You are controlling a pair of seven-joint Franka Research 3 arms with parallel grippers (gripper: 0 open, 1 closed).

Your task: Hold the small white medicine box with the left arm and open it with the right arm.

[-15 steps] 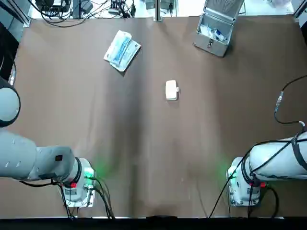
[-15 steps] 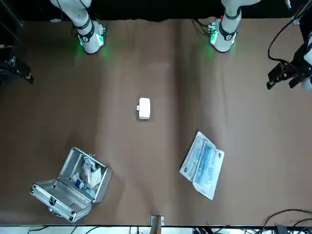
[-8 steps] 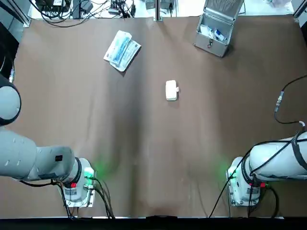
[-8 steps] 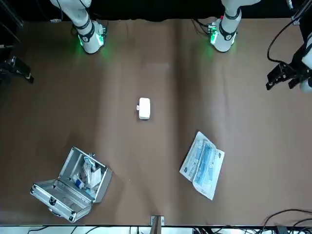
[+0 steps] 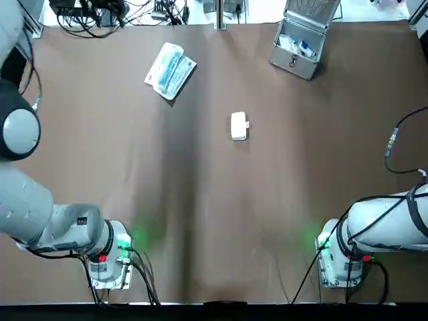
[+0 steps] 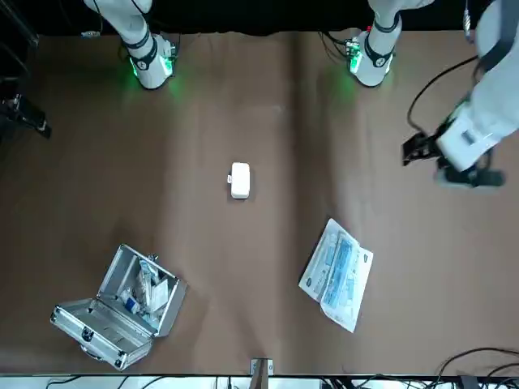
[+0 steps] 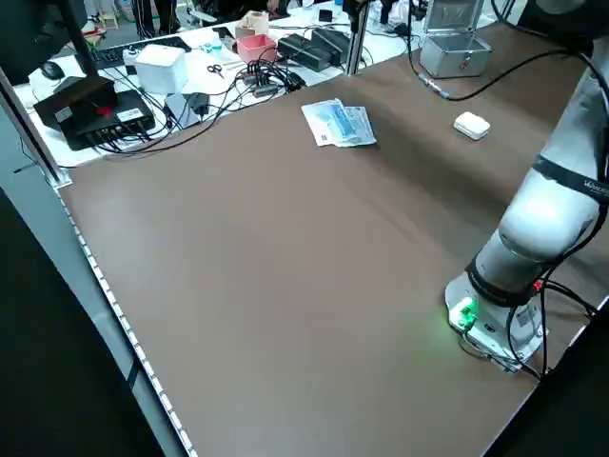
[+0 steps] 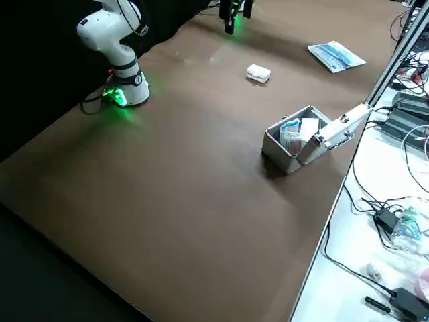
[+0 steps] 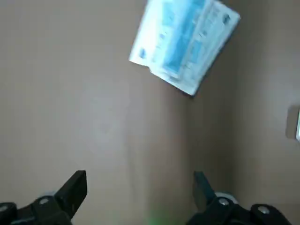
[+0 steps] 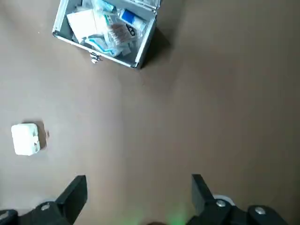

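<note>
The small white medicine box [image 5: 239, 126] lies shut near the middle of the brown table, also seen in the front view [image 6: 239, 180] and the right wrist view [image 10: 26, 138]. Nothing touches it. My left gripper [image 6: 444, 162] hovers over the table's left part, well apart from the box; its wrist view shows it [image 9: 140, 187] open and empty above bare table. My right gripper [image 10: 138, 192] is open and empty too, raised at the table's right side with the box far off.
A blue-and-white packet [image 5: 170, 70] lies at the far left, below my left gripper's view [image 9: 183, 44]. An open metal case [image 5: 301, 43] with supplies stands at the far right corner. Cables and equipment crowd the bench beyond the table's left side [image 7: 190, 67].
My left arm has swung in from the table's left edge toward the middle. The box and my right arm have stayed put.
</note>
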